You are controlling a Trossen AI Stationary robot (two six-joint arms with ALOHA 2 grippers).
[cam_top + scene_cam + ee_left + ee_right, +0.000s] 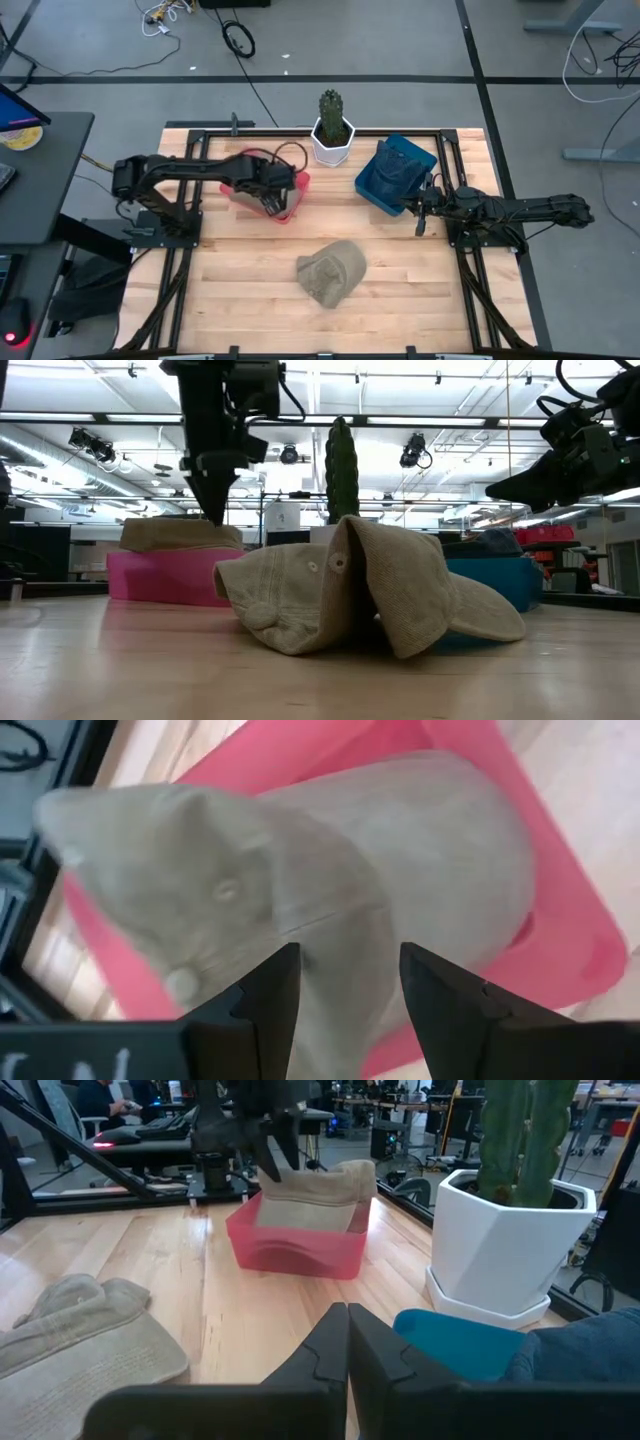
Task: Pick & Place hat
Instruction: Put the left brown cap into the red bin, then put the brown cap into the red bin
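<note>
Beige hat just beneath left gripper

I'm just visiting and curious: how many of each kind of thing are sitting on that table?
Hats: 3, a beige one loose on the table, another beige one in the pink bin, a blue one in the blue bin
Bins: 2, pink and blue
Potted cactus: 1
Total: 6
</note>
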